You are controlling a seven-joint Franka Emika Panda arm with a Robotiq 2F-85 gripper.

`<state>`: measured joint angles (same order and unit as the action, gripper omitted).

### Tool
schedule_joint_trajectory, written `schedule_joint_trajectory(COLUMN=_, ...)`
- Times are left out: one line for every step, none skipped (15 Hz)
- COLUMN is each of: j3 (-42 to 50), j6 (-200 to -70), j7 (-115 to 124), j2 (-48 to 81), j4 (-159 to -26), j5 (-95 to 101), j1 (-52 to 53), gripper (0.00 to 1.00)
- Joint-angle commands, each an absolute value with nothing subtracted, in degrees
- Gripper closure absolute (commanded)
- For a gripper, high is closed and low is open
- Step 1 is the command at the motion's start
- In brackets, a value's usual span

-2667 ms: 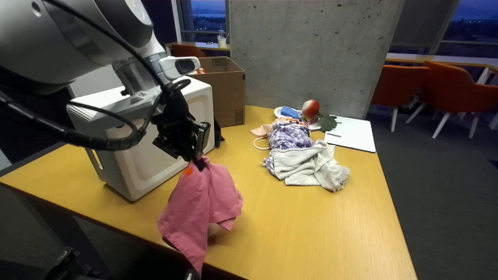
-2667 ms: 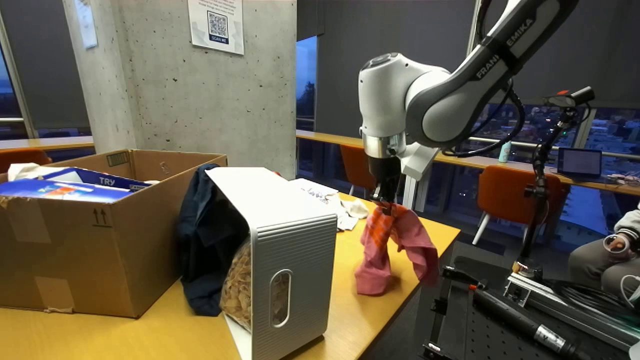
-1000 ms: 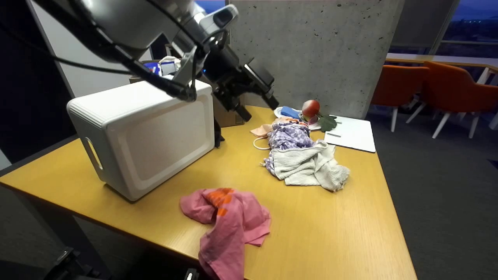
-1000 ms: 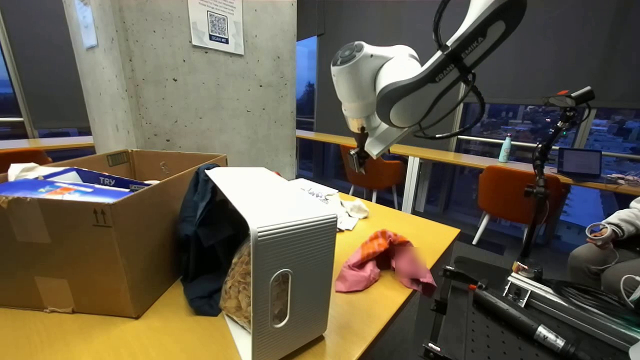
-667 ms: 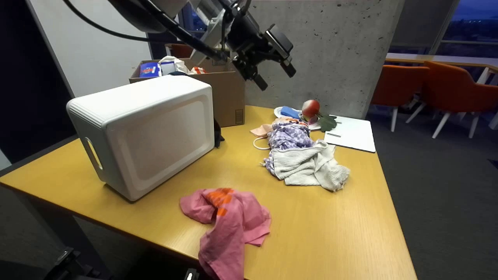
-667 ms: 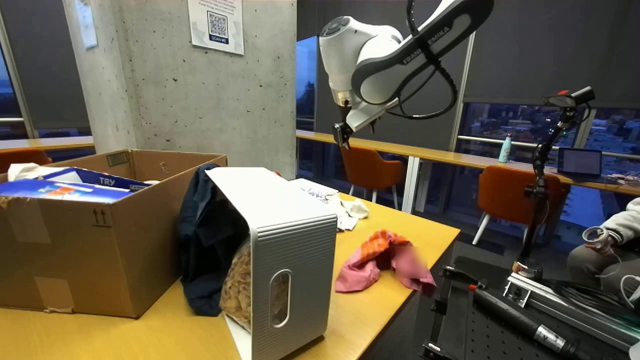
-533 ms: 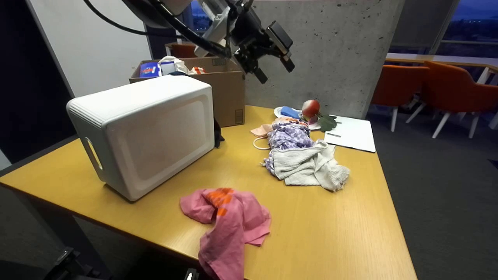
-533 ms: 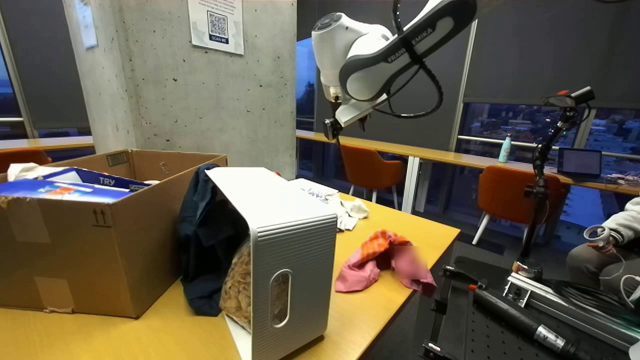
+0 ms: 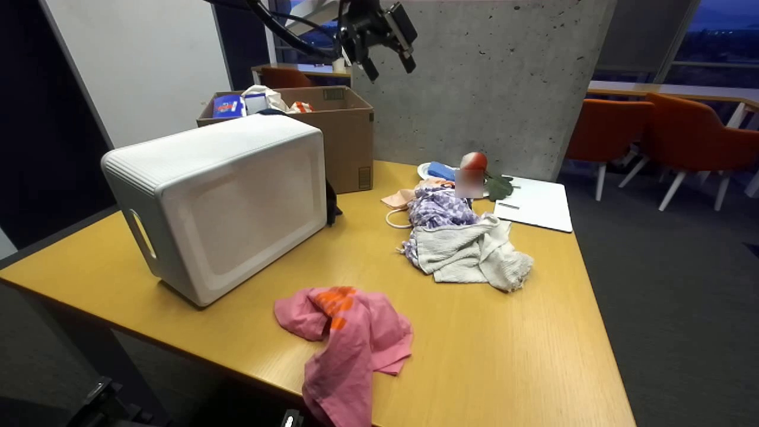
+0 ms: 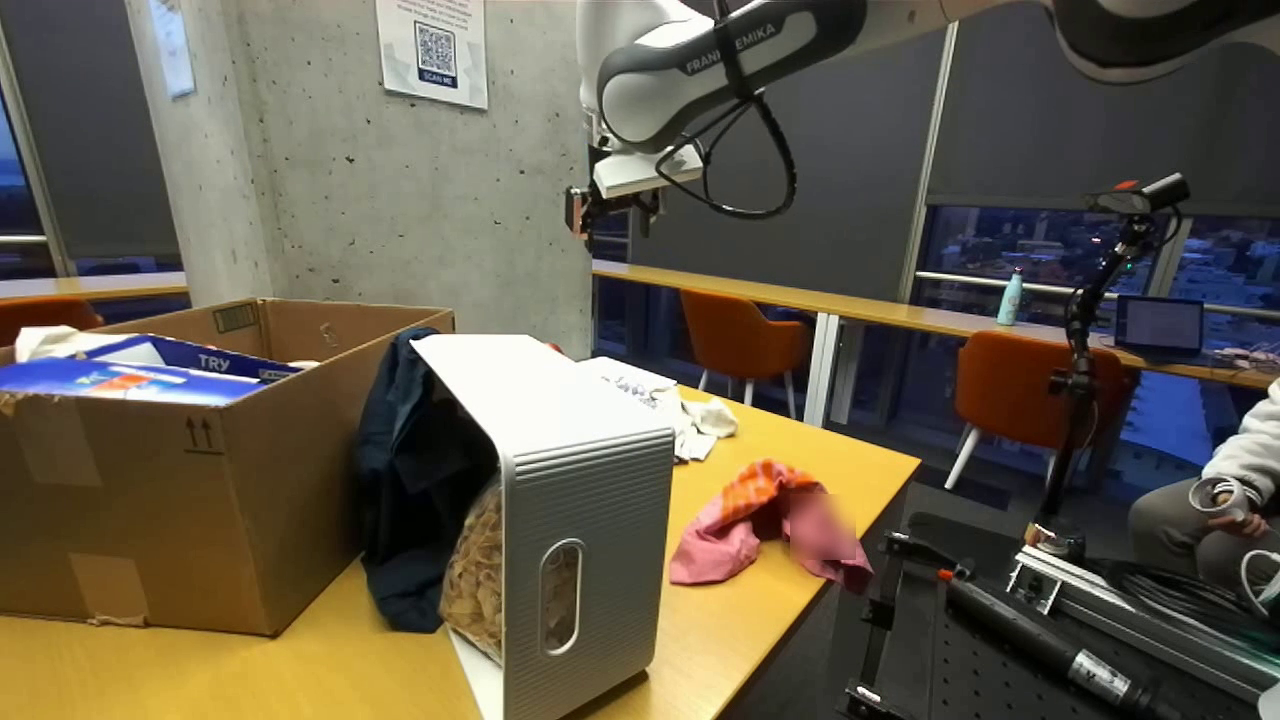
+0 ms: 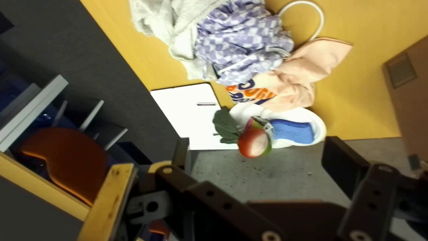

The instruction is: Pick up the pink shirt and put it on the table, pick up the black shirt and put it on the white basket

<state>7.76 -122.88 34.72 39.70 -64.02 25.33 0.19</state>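
Observation:
The pink shirt (image 9: 356,338) with an orange print lies crumpled on the table (image 9: 504,356), one end hanging over the near edge. A white basket (image 9: 237,207) rests on its side, its mouth turned toward the cardboard box. At that mouth the black shirt (image 10: 395,500), very dark blue, drapes from the rim down to the table; in an exterior view only a dark corner (image 9: 332,207) of it shows. High above the table, toward the concrete pillar, my gripper (image 9: 389,66) stands open, nothing between its fingers. Neither the basket nor the two shirts appear in the wrist view.
A cardboard box (image 10: 180,520) full of goods stands close beside the black shirt. Inside the basket sits a bag (image 10: 475,580) of brown pieces. Purple-checked cloth (image 9: 442,207), white cloth (image 9: 474,255), a toy fruit (image 11: 253,143) and a white board (image 11: 187,110) occupy the far side.
The gripper, earlier shut on the lifted pink shirt, has let it go onto the table. Since then the arm has risen and travelled back, away from the shirt, toward the pillar and box.

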Motion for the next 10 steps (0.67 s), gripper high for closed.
schedule_joint_trajectory(j3=7.08, j6=-121.11, j7=28.60, j2=48.22, j4=-49.87, j5=17.87, j1=1.07, gripper=0.00)
schedule_joint_trajectory(j3=6.92, j6=-120.68, j7=27.23, j2=50.02, j4=-47.16, j5=16.36, j1=1.47, gripper=0.00)
schedule_joint_trajectory(j3=6.79, j6=-120.35, j7=26.12, j2=51.76, j4=-44.54, j5=15.00, j1=1.90, gripper=0.00)
schedule_joint_trajectory(j3=6.76, j6=-120.21, j7=25.21, j2=53.54, j4=-41.99, j5=14.08, j1=2.37, gripper=0.00)
schedule_joint_trajectory(j3=6.74, j6=-120.12, j7=24.49, j2=55.35, j4=-39.48, j5=13.28, j1=2.70, gripper=0.00)
schedule_joint_trajectory(j3=6.91, j6=-120.06, j7=24.12, j2=57.09, j4=-36.99, j5=12.80, j1=3.19, gripper=0.00)
schedule_joint_trajectory(j3=6.93, j6=-120.03, j7=23.64, j2=58.76, j4=-34.58, j5=12.32, j1=3.48, gripper=0.00)
schedule_joint_trajectory(j3=6.76, j6=-120.01, j7=23.15, j2=60.40, j4=-32.15, j5=11.70, j1=3.69, gripper=0.00)
schedule_joint_trajectory(j3=5.37, j6=-120.11, j7=23.14, j2=61.43, j4=-30.60, j5=12.35, j1=3.58, gripper=0.00)
schedule_joint_trajectory(j3=4.98, j6=-120.50, j7=22.44, j2=62.19, j4=-29.63, j5=12.20, j1=3.83, gripper=0.00)
